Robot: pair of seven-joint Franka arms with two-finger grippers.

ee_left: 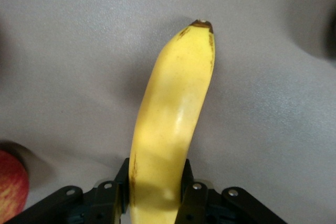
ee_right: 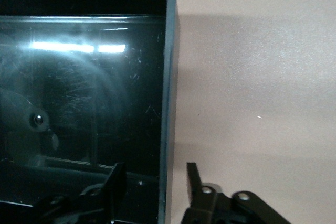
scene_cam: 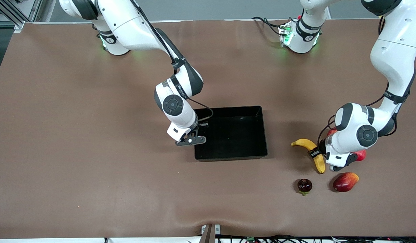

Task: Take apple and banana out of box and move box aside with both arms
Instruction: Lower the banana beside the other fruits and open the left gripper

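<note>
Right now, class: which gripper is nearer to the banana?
Left. The left gripper is shut on the banana; the right gripper straddles a wall of the black box, toward the right arm's end.

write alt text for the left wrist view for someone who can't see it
The left hand is shut on a long yellow banana, which runs away from the camera over the bare table to a brown tip. Part of a red apple with yellow streaks shows at the picture's edge, beside the hand.
</note>
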